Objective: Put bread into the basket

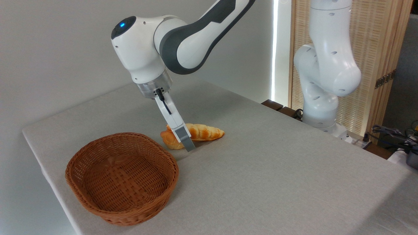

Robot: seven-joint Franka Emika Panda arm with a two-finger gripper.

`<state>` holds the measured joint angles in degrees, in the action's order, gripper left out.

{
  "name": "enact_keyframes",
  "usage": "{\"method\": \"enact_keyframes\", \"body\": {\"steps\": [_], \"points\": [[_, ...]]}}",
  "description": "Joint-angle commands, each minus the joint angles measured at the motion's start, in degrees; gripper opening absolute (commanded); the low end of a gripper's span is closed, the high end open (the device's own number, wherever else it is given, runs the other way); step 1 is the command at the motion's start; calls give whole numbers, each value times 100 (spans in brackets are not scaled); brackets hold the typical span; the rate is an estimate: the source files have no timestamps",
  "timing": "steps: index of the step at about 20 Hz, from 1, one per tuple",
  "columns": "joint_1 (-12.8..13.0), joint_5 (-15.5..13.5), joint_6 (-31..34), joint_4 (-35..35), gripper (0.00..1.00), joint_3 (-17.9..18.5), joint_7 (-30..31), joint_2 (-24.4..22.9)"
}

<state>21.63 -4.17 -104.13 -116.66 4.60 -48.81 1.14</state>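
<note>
The bread (205,132), a long golden-orange braided loaf, lies on the table just behind and right of the basket (122,178). The basket is an oval brown wicker one with nothing in it, near the table's front-left corner. My gripper (187,146) is lowered at the loaf's left part. One grey-tipped finger (183,137) stands in front of the loaf, its tip down near the tabletop. The other finger is hidden behind it and the bread. A rounder orange piece (170,142) shows at the loaf's left end, low beside the finger.
The grey cloth-covered table (277,169) runs to the right and front. A second white robot arm (323,75) stands off the table's back right edge, with cables and gear (396,137) at the far right. The table's left edge is near the basket.
</note>
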Motion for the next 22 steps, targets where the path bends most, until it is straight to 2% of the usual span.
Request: {"method": "enact_keyframes", "body": {"steps": [1,14,18,22], "points": [[17,-84,-134,-15,49,14,-76,0],[8,-251,-99,20,48,32,-68,-61],[-1,-497,-73,126,35,67,-76,-201],[-10,-497,-37,135,35,76,-76,-377]]}}
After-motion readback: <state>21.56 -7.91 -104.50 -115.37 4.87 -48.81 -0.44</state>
